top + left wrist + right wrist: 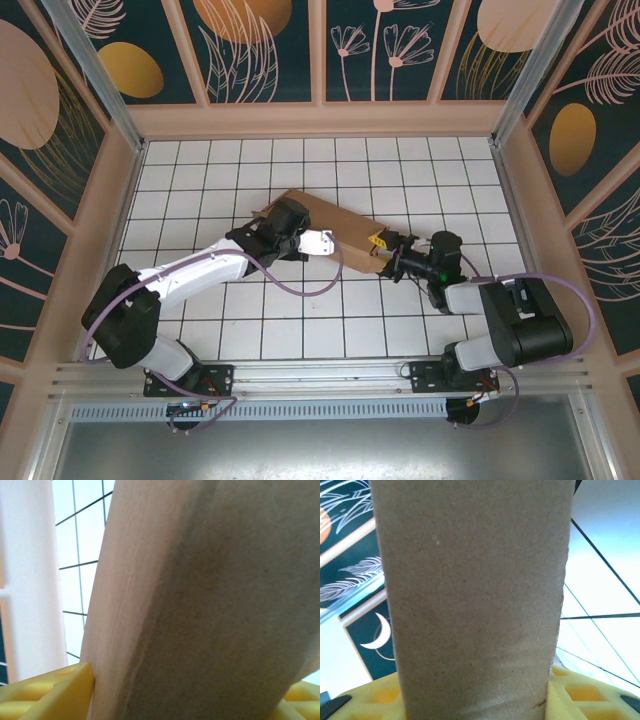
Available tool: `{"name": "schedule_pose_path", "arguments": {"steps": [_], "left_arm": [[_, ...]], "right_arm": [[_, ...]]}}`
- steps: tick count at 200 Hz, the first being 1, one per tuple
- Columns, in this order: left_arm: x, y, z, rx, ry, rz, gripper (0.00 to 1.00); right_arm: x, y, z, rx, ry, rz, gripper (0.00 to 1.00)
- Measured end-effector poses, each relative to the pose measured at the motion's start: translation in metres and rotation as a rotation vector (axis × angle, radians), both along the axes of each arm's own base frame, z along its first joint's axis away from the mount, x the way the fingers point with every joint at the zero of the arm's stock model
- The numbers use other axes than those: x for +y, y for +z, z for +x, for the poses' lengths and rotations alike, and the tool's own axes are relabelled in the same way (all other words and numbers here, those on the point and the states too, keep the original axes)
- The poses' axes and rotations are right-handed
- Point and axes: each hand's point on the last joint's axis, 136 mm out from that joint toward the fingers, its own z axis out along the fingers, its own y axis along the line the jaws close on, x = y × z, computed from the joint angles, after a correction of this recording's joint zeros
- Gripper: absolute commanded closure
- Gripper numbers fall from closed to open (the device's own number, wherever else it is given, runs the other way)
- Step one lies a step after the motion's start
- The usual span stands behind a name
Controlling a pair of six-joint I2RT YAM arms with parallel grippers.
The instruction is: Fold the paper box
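Note:
The paper box (338,222), plain brown cardboard, lies slanted in the middle of the white tiled floor, between my two arms. My left gripper (281,223) is at the box's left end. In the left wrist view a cardboard panel (210,610) spans the whole gap between the yellow fingers (50,692) and touches the left one. My right gripper (383,249) is at the box's right end. In the right wrist view an upright cardboard wall (475,595) stands between the yellow fingers (580,695), pressed on both sides.
The white tiled floor (200,180) is fenced by beige walls with dark patterned panels (265,50). A metal rail (320,375) runs along the near edge by the arm bases. Purple cables (300,290) loop from both arms over the tiles.

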Motion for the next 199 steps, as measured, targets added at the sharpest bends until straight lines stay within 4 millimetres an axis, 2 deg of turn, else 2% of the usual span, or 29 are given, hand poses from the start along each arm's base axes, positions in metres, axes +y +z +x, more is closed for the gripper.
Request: {"name": "schedule_pose_path", "arguments": {"steps": [57,132,158,176,199], "left_arm": [[-0.005,0.012,0.016,-0.123,0.022,0.021,0.22],[-0.005,0.003,0.008,-0.147,-0.009,0.062,0.22],[-0.006,0.005,0.005,-0.167,-0.028,0.084,0.33],[-0.006,0.008,0.004,-0.181,-0.042,0.101,0.43],[-0.006,0.011,0.002,-0.202,-0.063,0.125,0.51]], "right_arm": [[0.0,0.009,-0.004,0.014,-0.032,0.073,0.57],[0.001,0.003,-0.01,0.049,-0.026,0.078,0.57],[0.0,-0.002,-0.018,0.073,-0.018,0.079,0.57],[0.0,0.002,-0.018,0.066,-0.019,0.086,0.56],[-0.001,0.006,-0.019,0.064,-0.02,0.093,0.53]]}}
